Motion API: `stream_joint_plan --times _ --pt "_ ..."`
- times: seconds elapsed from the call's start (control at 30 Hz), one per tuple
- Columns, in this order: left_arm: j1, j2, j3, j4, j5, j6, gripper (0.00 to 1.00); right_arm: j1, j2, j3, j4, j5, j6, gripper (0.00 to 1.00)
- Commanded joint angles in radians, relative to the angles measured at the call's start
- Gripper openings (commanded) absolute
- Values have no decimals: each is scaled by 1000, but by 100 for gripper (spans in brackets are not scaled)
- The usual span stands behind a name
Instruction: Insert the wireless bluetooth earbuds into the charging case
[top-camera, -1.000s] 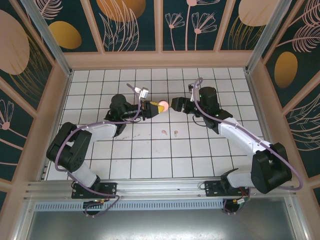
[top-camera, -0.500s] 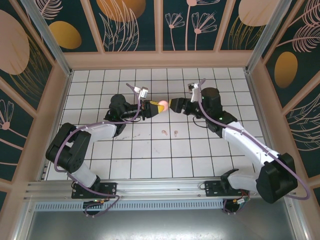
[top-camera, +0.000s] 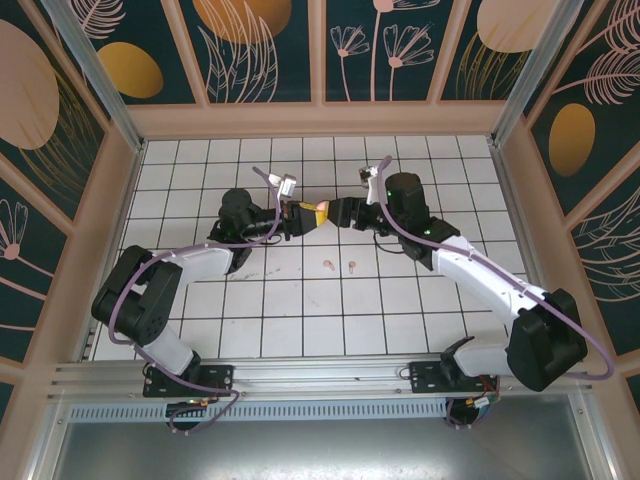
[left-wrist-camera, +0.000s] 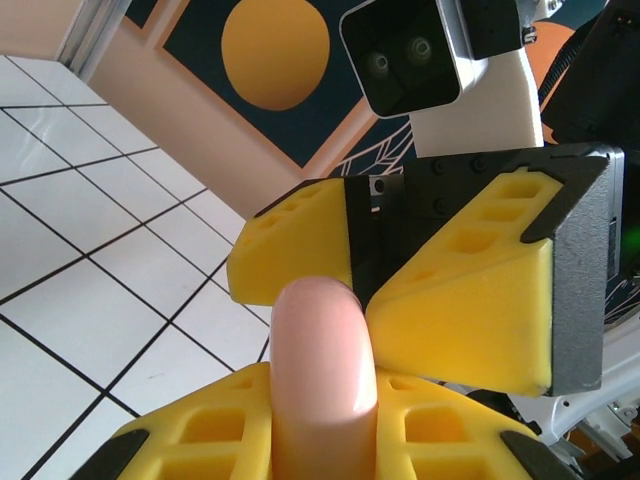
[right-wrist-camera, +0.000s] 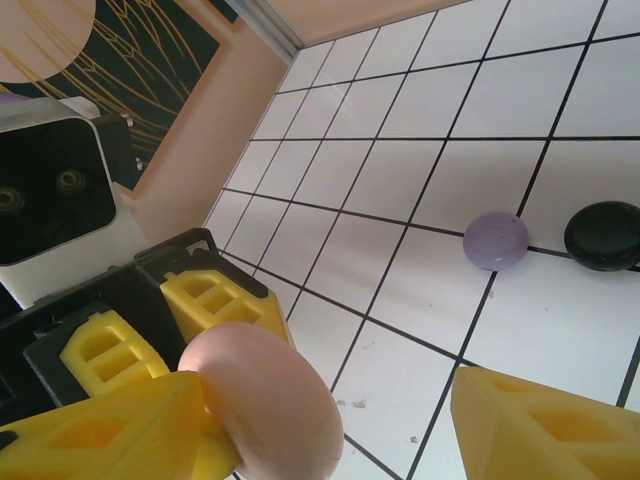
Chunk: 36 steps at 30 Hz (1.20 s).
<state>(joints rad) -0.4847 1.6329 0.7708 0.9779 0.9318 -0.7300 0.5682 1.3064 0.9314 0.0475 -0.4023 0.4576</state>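
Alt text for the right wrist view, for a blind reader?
The left gripper grips a pink charging case above a white tiled floor; the right gripper is open, its yellow fingers on either side of the case. A lilac rounded object and a black rounded object lie on the tiles.

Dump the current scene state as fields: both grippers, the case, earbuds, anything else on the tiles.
left gripper: shut on pink case, held above the tiles
right gripper: open, jaws either side of the case's free end, one finger close against it, the other apart
pink case: smooth, no opening visible
pink earbuds: two lying loose on the tiles, nearer the arm bases than the grippers
other: lilac rounded item and black rounded item side by side on the tiles
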Motion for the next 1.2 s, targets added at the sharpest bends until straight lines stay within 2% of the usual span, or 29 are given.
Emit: stream_joint_plan --times 0.0,0.4,0.63,0.9,1.17 --pt "-6 -57 21 51 38 7 0 -50 14 -50 14 30 -7 65" --pt "-6 -66 23 48 38 7 0 -75 17 -82 49 5 16 63" --pt "-6 -78 14 22 -6 37 0 -75 -38 -59 -31 14 16 63" --pt "-6 -147 -29 -16 -201 129 0 -63 -101 -49 -272 125 62 61" --pt "-6 -235 -81 5 -435 230 0 68 24 -21 -397 256 45 59"
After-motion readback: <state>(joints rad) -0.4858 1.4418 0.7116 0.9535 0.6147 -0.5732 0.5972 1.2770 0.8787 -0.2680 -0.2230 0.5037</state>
